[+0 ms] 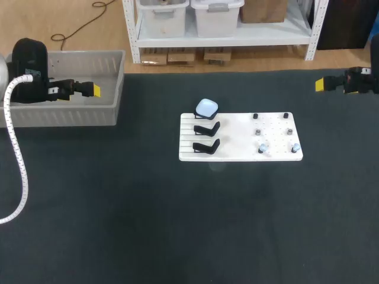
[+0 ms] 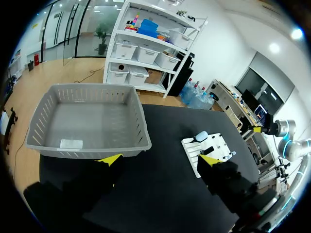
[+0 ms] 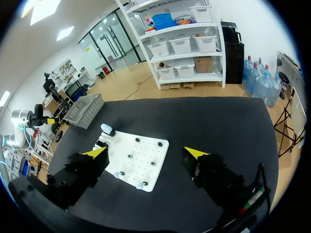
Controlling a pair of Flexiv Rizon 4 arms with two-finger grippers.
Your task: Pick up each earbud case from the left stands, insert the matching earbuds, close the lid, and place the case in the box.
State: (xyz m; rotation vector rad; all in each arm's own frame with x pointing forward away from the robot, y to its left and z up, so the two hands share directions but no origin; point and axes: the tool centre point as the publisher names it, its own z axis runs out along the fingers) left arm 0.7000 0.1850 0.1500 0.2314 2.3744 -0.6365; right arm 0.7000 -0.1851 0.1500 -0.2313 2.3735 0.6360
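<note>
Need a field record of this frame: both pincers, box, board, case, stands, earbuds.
left pincer: open, empty, by the box
right pincer: open, empty, at the table's far right, away from the board
box: gray basket, no case seen inside
board: white, mid-table
earbud case: one, pale blue, on the farthest stand
empty stands: two, black, nearer than the case
earbuds: two pale pieces on the board's near pegs, likely earbuds
task progress: one case not yet picked up
</note>
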